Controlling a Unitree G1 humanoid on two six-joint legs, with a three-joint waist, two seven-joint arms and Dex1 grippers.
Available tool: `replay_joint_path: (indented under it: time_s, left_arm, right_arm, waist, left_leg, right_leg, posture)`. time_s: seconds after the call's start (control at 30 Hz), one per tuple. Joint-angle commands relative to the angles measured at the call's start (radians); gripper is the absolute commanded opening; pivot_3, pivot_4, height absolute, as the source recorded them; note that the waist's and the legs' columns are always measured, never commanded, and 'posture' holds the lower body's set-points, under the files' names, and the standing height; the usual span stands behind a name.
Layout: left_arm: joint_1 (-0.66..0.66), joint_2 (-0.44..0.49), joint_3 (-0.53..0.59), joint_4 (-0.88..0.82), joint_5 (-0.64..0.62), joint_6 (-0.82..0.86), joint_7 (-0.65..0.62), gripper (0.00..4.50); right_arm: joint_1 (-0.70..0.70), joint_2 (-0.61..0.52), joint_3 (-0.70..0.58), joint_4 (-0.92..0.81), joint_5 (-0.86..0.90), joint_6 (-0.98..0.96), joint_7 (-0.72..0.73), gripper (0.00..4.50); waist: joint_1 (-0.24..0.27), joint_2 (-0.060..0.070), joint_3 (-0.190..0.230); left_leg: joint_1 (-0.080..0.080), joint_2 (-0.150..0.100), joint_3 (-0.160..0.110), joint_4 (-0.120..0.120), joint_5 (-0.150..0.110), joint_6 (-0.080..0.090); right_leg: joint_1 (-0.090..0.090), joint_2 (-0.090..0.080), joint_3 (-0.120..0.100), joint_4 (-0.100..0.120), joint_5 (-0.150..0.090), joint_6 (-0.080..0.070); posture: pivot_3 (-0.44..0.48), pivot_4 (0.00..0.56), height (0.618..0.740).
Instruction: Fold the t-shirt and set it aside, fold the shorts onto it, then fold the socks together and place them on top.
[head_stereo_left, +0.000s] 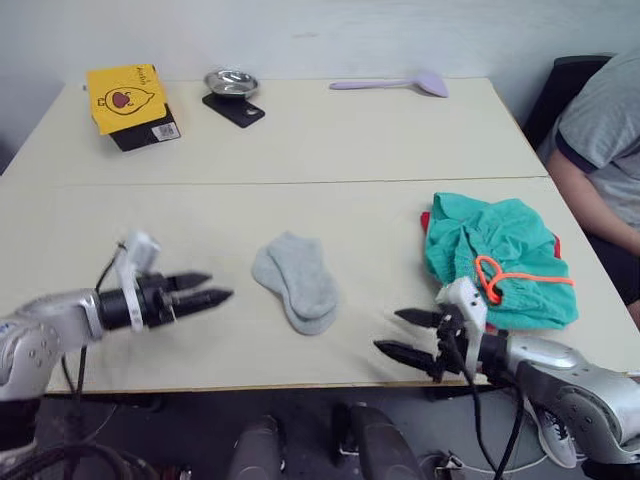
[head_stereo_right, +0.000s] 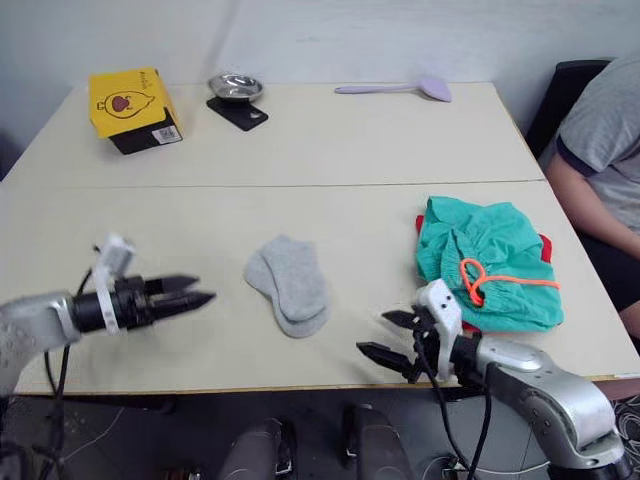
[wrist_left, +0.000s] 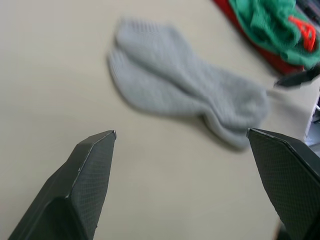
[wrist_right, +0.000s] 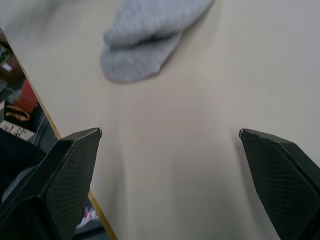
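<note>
T-shirt (head_stereo_left: 428, 222) mostly hidden under shorts (head_stereo_left: 497, 257); person (head_stereo_left: 600, 150) cut off by edge

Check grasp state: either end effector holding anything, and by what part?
Nothing is held. Left end effector and right end effector are both open, flanking the small light grey knit socks without touching them.

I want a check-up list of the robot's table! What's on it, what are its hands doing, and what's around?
Surface: pale table, two tops joined by a seam.
Job's things: shorts heaped on the t-shirt, a red edge showing beneath; socks lying overlapped mid-table, between the grippers.
Clutter: yellow box, metal bowl on a black slab, lilac spoon, all at the far edge.
Grippers: left gripper and right gripper both open, empty, aimed at the socks.
Cables: black cables hanging by the right arm.
Surroundings: seated person at the robot's right; plain wall behind.
</note>
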Motion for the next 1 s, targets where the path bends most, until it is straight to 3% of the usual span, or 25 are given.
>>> replay_joint_path:
  time_s: [0.03,0.17,0.37,0.63,0.67,0.77,1.0]
  left_arm:
    - [-0.148,-0.036,-0.142,0.184,0.212,-0.270,-0.124,4.41]
    - [-0.301,-0.102,-0.245,0.392,0.355,-0.439,-0.210,4.41]
    - [-0.511,-0.187,-0.346,0.736,0.538,-0.593,-0.274,4.41]
    - [-0.570,-0.249,-0.365,0.901,0.634,-0.687,-0.347,4.41]
    - [-0.571,-0.252,-0.371,0.912,0.650,-0.695,-0.347,4.43]
    - [-0.574,-0.268,-0.373,0.938,0.677,-0.716,-0.350,3.81]
    - [-0.577,-0.293,-0.353,0.952,0.687,-0.710,-0.358,1.56]
  right_arm:
    - [-0.058,0.079,0.040,-0.021,-0.005,0.037,-0.089,4.50]
    - [-0.134,0.144,0.135,-0.001,-0.067,0.083,-0.162,4.50]
    - [-0.227,0.242,0.224,0.039,-0.120,0.196,-0.268,4.50]
    - [-0.284,0.271,0.296,0.071,-0.179,0.221,-0.279,4.50]
    - [-0.286,0.275,0.303,0.072,-0.184,0.220,-0.277,4.32]
    - [-0.293,0.292,0.314,0.091,-0.204,0.213,-0.269,3.57]
    - [-0.318,0.301,0.353,0.132,-0.254,0.195,-0.229,1.07]
  waist:
    - [0.000,0.000,0.000]
    - [-0.008,-0.001,-0.001]
    - [-0.029,-0.004,-0.002]
    - [-0.034,-0.008,-0.005]
    - [-0.033,-0.010,-0.006]
    - [-0.033,-0.012,-0.009]
    - [-0.033,-0.013,-0.010]
  left_leg:
    - [0.000,0.000,0.000,0.000,0.000,0.001]
    - [-0.002,0.001,0.004,0.000,0.000,0.010]
    - [-0.002,0.001,0.007,0.002,-0.002,0.010]
    - [0.002,0.002,0.010,0.002,-0.002,0.010]
    - [0.002,0.002,0.010,0.002,-0.002,0.010]
    - [0.003,0.002,0.009,0.002,-0.001,0.010]
    - [0.004,0.002,0.009,0.002,-0.001,0.009]
  right_leg:
    - [0.001,0.000,0.000,-0.001,0.002,0.003]
    - [0.000,0.000,0.001,-0.001,0.004,0.007]
    - [-0.002,0.000,0.001,0.001,0.004,0.008]
    - [-0.002,0.000,0.004,0.004,0.004,0.008]
    - [-0.001,0.000,0.004,0.005,0.004,0.008]
    - [-0.001,0.000,0.004,0.005,0.004,0.008]
    - [-0.001,0.000,0.004,0.008,0.003,0.006]
  posture:
    - [0.000,0.150,0.740]
    - [0.000,0.150,0.740]
    - [0.000,0.150,0.740]
    - [0.000,0.150,0.740]
    - [0.000,0.150,0.740]
    - [0.000,0.150,0.740]
    - [0.000,0.150,0.740]
